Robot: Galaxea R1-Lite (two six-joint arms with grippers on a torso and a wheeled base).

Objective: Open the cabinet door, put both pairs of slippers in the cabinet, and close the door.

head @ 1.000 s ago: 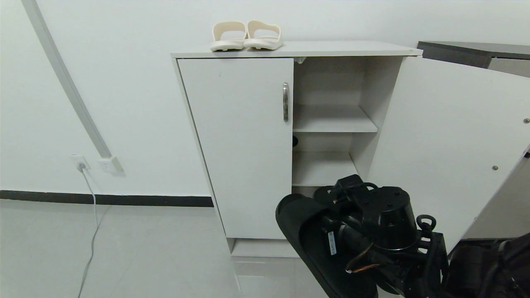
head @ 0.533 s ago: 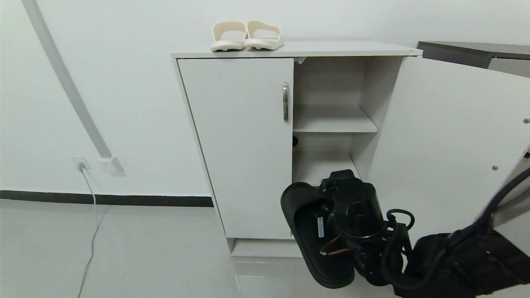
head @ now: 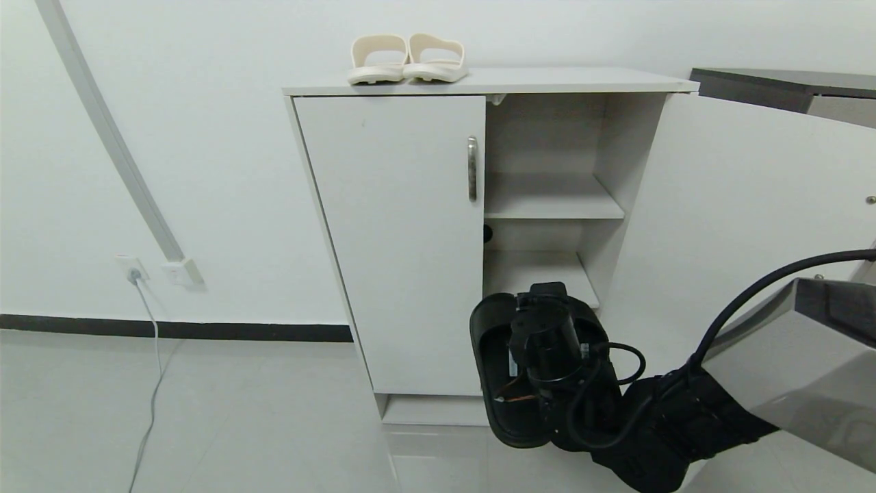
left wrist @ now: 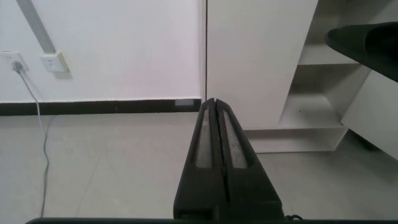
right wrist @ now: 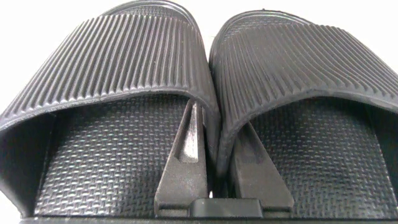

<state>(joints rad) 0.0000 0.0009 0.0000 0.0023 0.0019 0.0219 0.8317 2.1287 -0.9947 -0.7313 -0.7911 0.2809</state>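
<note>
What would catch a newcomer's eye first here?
The right gripper pinches a pair of black slippers by their inner edges, low before the open right half of the cabinet. A cream pair sits on the cabinet top, while the left door is shut.

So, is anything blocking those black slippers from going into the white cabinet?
Nothing visible does. The right gripper holds the pair of black ribbed rubber slippers just in front of the white cabinet's open half. Its right door is swung wide, and the bare lower shelf lies just beyond them.
</note>
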